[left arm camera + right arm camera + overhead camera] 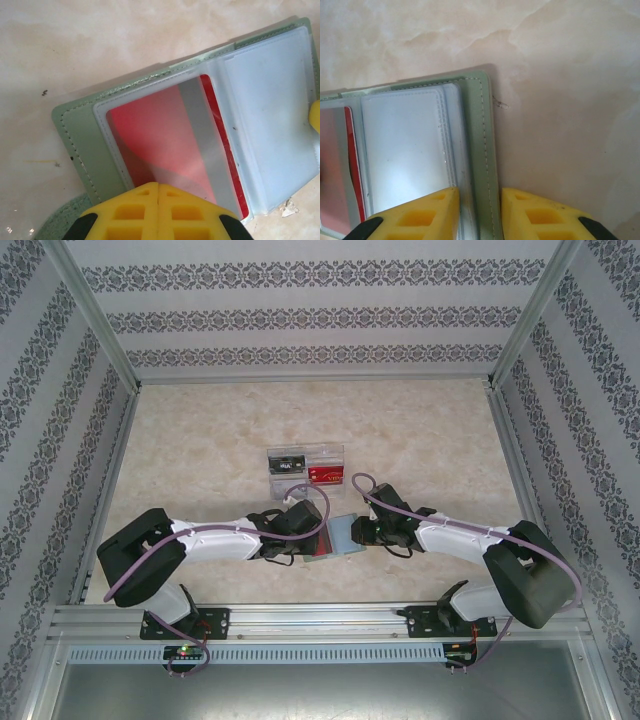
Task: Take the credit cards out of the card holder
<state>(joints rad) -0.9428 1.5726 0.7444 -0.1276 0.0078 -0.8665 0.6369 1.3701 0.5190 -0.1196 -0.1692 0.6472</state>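
Observation:
The card holder (341, 537) lies open and flat on the table between the two arms, its grey-green cover (80, 132) facing down and its pale clear sleeves facing up. A red credit card (155, 135) with a silver stripe sits inside the left sleeve. My left gripper (158, 186) is shut, its tips resting on that sleeve over the card. My right gripper (479, 192) is open, with its jaws straddling the holder's stitched right edge (480, 130). One finger lies over the empty right sleeve and the other over bare table. The red card's edge (351, 150) shows at the left.
A clear plastic divided tray (305, 472) stands just beyond the holder, with a red card (326, 476) and a dark item (288, 464) in it. Patterned walls and metal rails enclose the marbled table (420, 430).

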